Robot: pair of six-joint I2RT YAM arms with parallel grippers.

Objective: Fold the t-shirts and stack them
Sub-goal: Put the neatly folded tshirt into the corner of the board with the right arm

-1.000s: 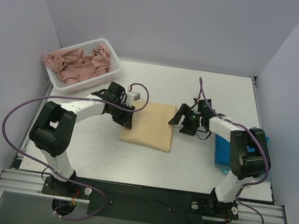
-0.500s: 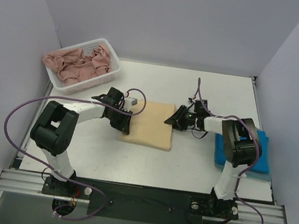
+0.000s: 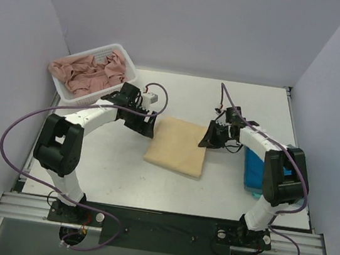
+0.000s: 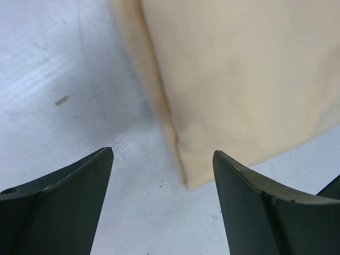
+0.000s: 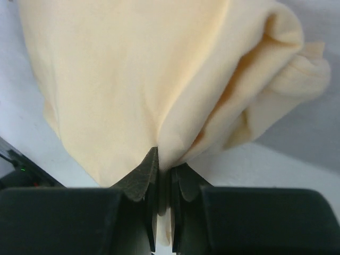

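Yellow-peach t-shirt point(image 3: 176, 154), folded, lies mid-frame on the table point(image 3: 112, 176).
The left gripper point(image 3: 148, 127) hangs at its upper-left corner with fingers wide apart and empty. The right gripper point(image 3: 207, 138) is clamped on its right edge. A blue t-shirt point(image 3: 251, 171) lies far right.

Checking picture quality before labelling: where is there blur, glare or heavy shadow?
Top external view: even light, sharp, faint shadows beside the folded pale yellow-peach cotton t-shirt. Left wrist view: the left gripper has soft-edged dark fingers, white table shows mild sheen. Right wrist view: cloth pinched by the right gripper is slightly soft, folds shadowed.
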